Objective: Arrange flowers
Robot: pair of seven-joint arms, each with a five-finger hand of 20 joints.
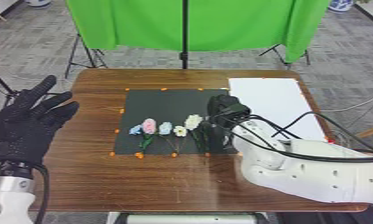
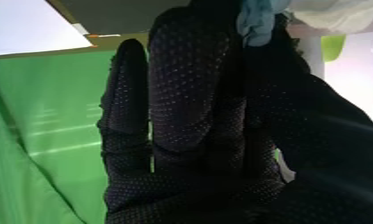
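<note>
At the left, the robot's left hand is hanging beside the brown wooden table, nearly closed and carrying nothing. Further right, a row of artificial-looking flowers is lying on the black mat, blooms towards the far side, stems running near. In order, I am noting a light-blue flower, a pink flower, a pale-blue flower, a small white flower and, rightmost of the row, a cream flower. The blooms are presumably weighing very little and being soft, easily crushed; the stems are probably bending under uneven pressure. The proper hold is a light pinch on the stem just below the bloom, keeping off the petals and the neighbouring stems.

Just right of the cream flower, the robot's right hand is resting over the mat's right part. In the right wrist view, blue petals are showing against its glove, with white petals beside them; whether it is gripping a flower, I cannot tell. Farthest right, a white sheet is lying flat beside the mat.
</note>
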